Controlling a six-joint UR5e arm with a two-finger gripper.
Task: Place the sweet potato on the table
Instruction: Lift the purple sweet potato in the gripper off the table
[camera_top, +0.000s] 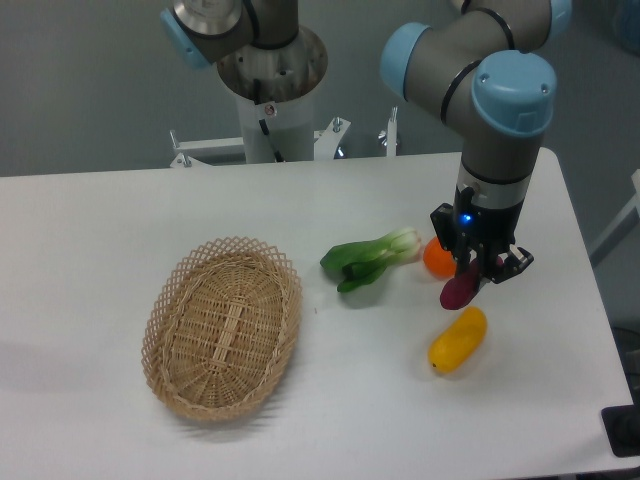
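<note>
The sweet potato (459, 290) is a slim dark magenta-purple tuber hanging tilted from my gripper (474, 274), over the white table (100, 230) at the right side. The gripper is shut on its upper end. Its lower tip points down and to the left, seen between the orange and the yellow fruit. I cannot tell whether the tip touches the table.
A round orange (437, 257) lies just left of the gripper. A plump yellow fruit (458, 339) lies just below it. A green bok choy (372, 259) lies at mid-table. An oval wicker basket (223, 326) stands at the left, with nothing in it.
</note>
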